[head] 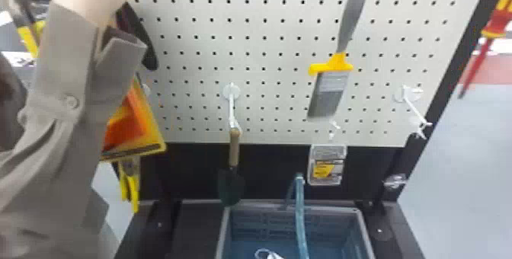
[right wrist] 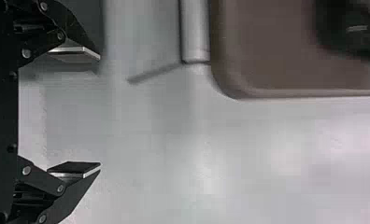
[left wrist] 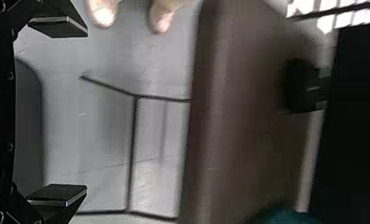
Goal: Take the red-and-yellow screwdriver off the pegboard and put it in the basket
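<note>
At the right edge of the head view, the red-and-yellow screwdriver (head: pixel 496 23) slants with its red shaft pointing down, beside the dark frame of the pegboard (head: pixel 266 62); the top of its handle is cut off. Below the board stands the grey-blue basket (head: pixel 291 210), with a clear blue strip and a small white item in it. In the left wrist view my left gripper (left wrist: pixel 85 109) is open, fingers wide apart over the floor. My right gripper (right wrist: pixel 99 111), in the right wrist view, is likewise open with nothing between its fingers.
A person's sleeved arm (head: pixel 57 125) covers the board's left part. A brush (head: pixel 329 90), a trowel (head: pixel 234 147) and a small clear pack (head: pixel 327 165) hang in front of the board. A white hook (head: pixel 415 111) juts out at right.
</note>
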